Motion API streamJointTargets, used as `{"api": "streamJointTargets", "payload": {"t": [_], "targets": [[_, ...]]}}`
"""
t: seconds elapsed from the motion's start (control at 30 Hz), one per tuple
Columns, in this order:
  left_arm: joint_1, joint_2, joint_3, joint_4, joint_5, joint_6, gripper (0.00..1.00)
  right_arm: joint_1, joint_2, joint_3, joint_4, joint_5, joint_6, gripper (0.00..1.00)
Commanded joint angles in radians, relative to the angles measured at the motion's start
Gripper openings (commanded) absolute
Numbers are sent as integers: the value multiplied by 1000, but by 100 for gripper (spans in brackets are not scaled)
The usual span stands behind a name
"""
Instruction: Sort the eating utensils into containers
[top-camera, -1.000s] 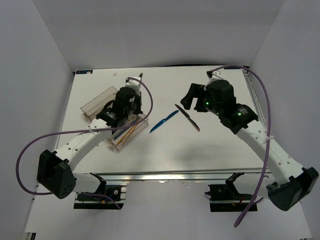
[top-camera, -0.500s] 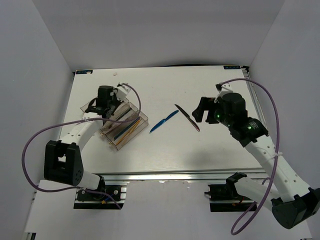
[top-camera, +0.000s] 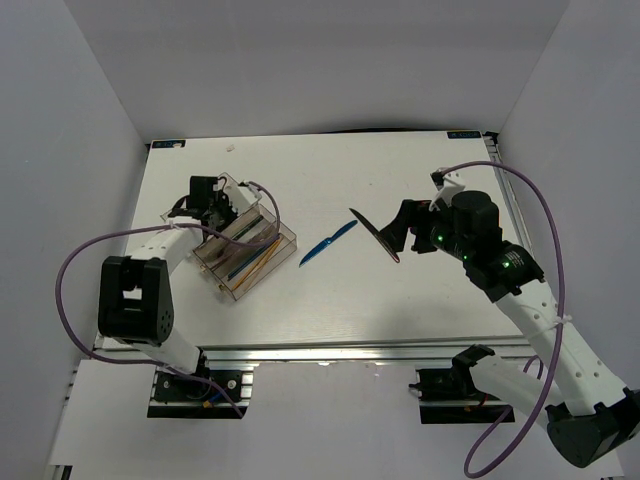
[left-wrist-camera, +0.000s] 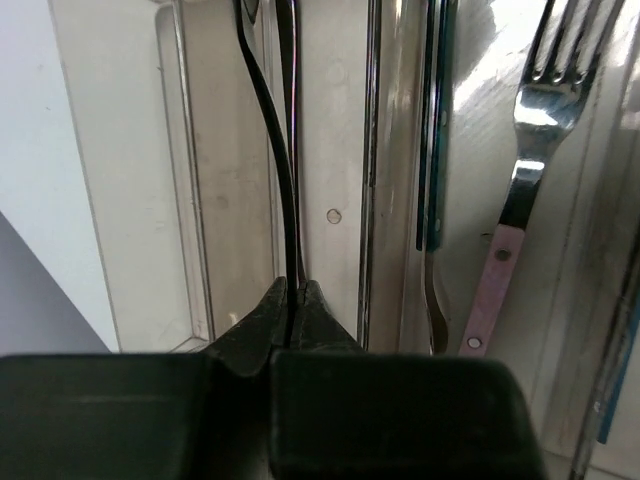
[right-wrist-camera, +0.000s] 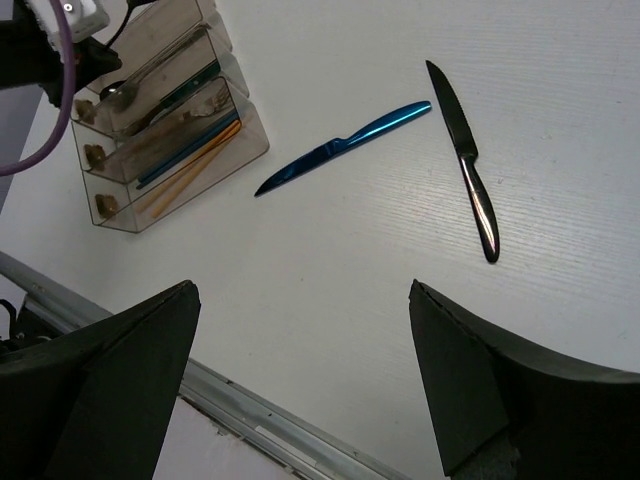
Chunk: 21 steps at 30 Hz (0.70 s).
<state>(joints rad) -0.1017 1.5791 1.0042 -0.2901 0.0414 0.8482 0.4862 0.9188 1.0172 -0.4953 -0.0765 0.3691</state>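
Eating utensils are split between a clear tray (top-camera: 285, 245) on the left half of the white tabletop (top-camera: 400, 180) and the open surface at centre.

The tray lies at an angle, and its long narrow compartments run parallel. The left claw (left-wrist-camera: 293, 300) is at the tray's far-left end. It is pressed together and pinches the thin handle of a black utensil (left-wrist-camera: 272, 150), which runs lengthwise down one compartment. What kind of utensil it is cannot be told.

To the right of that compartment:
- A teal-handled piece (left-wrist-camera: 435, 150) lies along a divider.
- A silver fork (left-wrist-camera: 525, 150) with a pink handle lies in the next compartment.
- Orange sticks (right-wrist-camera: 190, 165) lie in the compartment nearest the front edge.

A blue knife (top-camera: 328, 243) lies flat on the tabletop just right of the tray, clear of it. A dark knife (top-camera: 375, 236) lies flat to its right. The two are near each other but do not touch.

The right claw (right-wrist-camera: 300, 300) hangs above the tabletop beside the dark knife. Its fingers are spread wide and it holds nothing.
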Motion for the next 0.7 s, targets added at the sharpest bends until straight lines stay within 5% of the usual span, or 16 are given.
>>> {"api": "streamJointTargets", "payload": {"t": [0.0,0.37,0.67], "targets": [[25,22,4,29,20,11,0,-3,-18,-5,52,-35,-9,90],[71,33,-108,210,-21,-110,1,-1,-21,-46,78,-37,-10,89],[86,30,-82,212,-17,-164,22,-1,-12,-48,86,-43,-9,89]]}}
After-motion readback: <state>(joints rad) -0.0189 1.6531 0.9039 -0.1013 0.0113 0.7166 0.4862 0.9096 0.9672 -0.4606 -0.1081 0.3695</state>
